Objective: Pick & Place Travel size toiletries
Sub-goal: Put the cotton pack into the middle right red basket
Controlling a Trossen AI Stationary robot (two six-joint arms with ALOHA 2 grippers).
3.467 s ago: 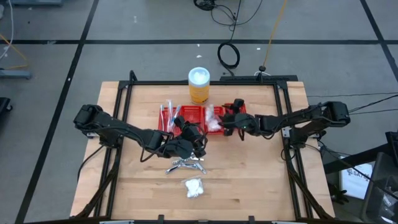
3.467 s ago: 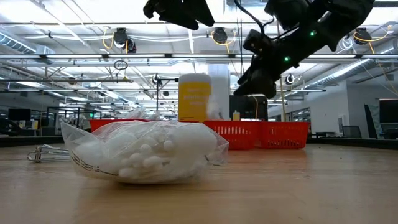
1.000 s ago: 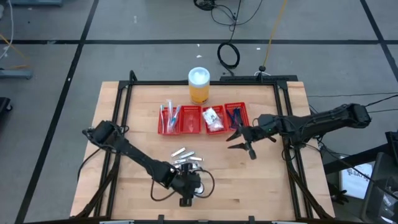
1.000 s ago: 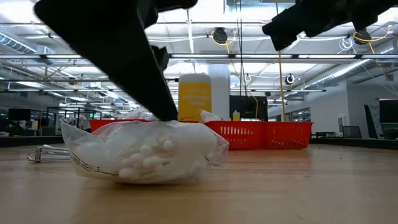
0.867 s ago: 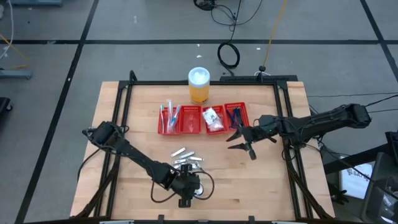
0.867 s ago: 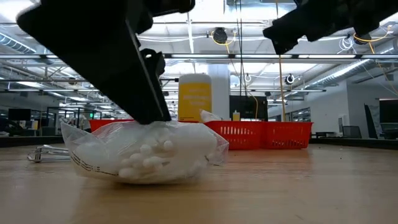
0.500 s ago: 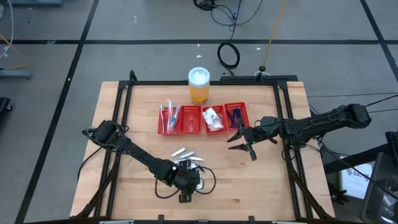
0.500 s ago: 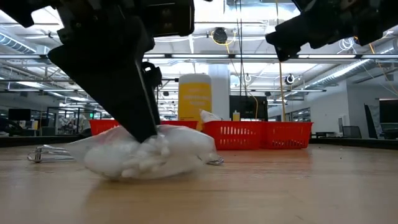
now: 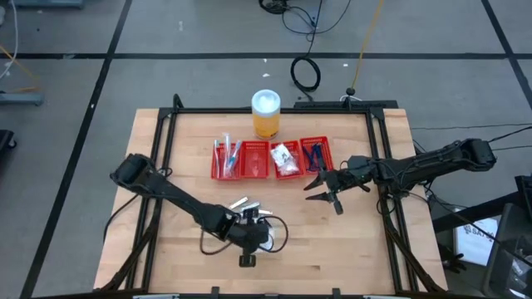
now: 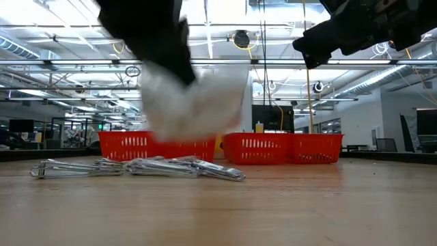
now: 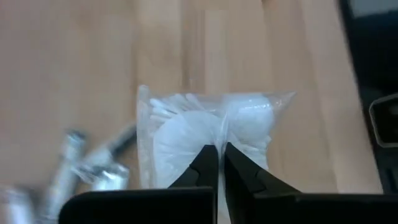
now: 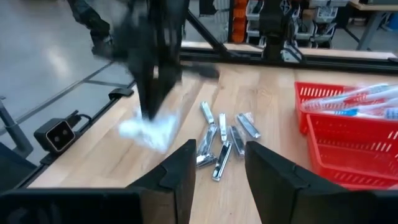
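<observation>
A clear crinkly packet (image 10: 194,102) full of small white pieces hangs in the air above the table's near middle, with my left gripper (image 11: 221,163) shut on it. Several silvery nail clippers lie flat on the wood just behind it. The red four-compartment tray (image 9: 270,159) at the far middle holds sticks, a packet and dark razors. My right gripper (image 9: 324,189) hovers open to the right of the tray, with nothing between its fingers. My left gripper pinches the packet's film at the middle of its upper face (image 11: 214,138) between its two fingers, from above, pointing down. The film puckers toward the fingertips. The packet hangs below the fingers (image 10: 164,48), lifted clear of the table.
An orange jar with a white lid (image 9: 266,114) stands behind the tray. A black frame (image 9: 378,166) runs along the table's sides and far edge. Bare wood lies at the near right (image 9: 341,249).
My left gripper has shut on the packet, bunching it together on the table. It has then risen and gone a little toward the far edge. The packet has left the wood and now hangs clear of the table in front of the nail clippers. My right gripper has moved away from the tray.
</observation>
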